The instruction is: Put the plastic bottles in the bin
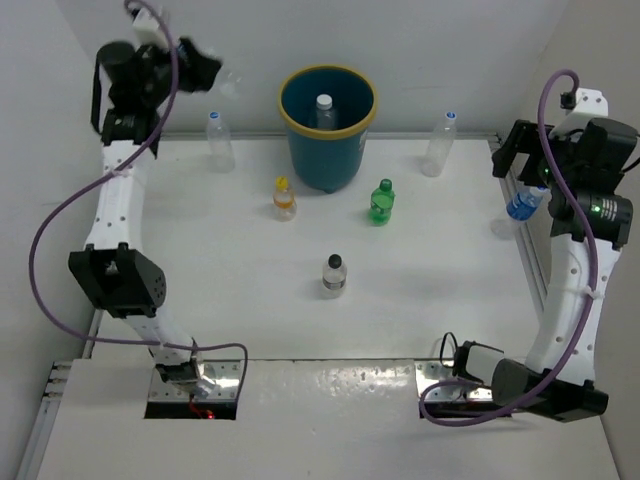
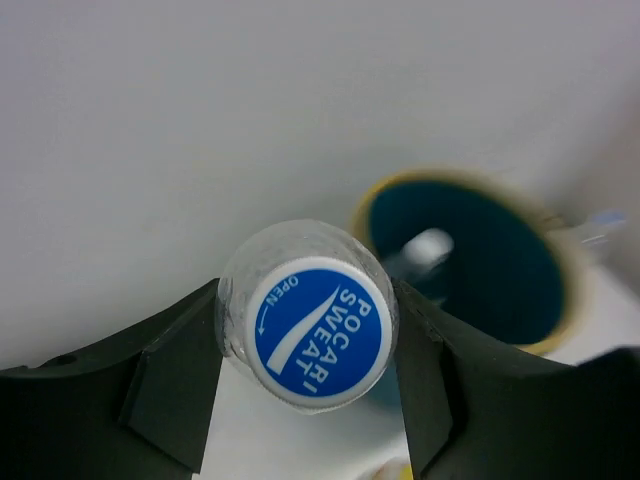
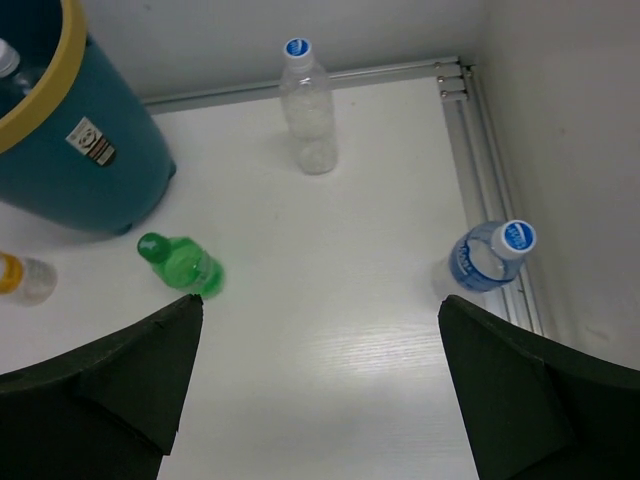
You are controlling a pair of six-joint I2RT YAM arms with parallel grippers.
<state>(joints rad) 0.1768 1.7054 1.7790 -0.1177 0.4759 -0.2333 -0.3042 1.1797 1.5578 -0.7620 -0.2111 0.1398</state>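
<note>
The left gripper (image 2: pixel 310 345) is raised close to the white back wall (image 2: pixel 200 120), to the left of the round dark teal plastic bin with a yellow rim (image 1: pixel 325 150). Its jaws press both sides of a clear plastic bottle with a blue printed cap (image 2: pixel 308 325), and the cap faces the wrist camera. The bottle looks empty, so treat it as light, thin-walled and smooth. It is likely to dent under a hard squeeze and to slip in a loose one. Take hold high on the body near the shoulder, where the wall should be stiffest. The bin mouth is far wider than any bottle, and one clear white-capped bottle (image 1: pixel 324 108) lies inside, so a release above the rim should have ample margin. Watch the wall behind the raised arm. The right gripper (image 3: pixel 320 340) hovers over the white table (image 1: pixel 450 300) with jaws wide apart and nothing between them. Below it, a blue-labelled clear bottle (image 3: pixel 490 258) stands just beside the aluminium edge rail (image 3: pixel 490 170) and near the side wall, so approach it from the table side. The green bottle (image 3: pixel 182 264), the orange-labelled bottle (image 1: pixel 284 198) and the black-capped bottle (image 1: pixel 334 275) stand well apart in open room.
</note>
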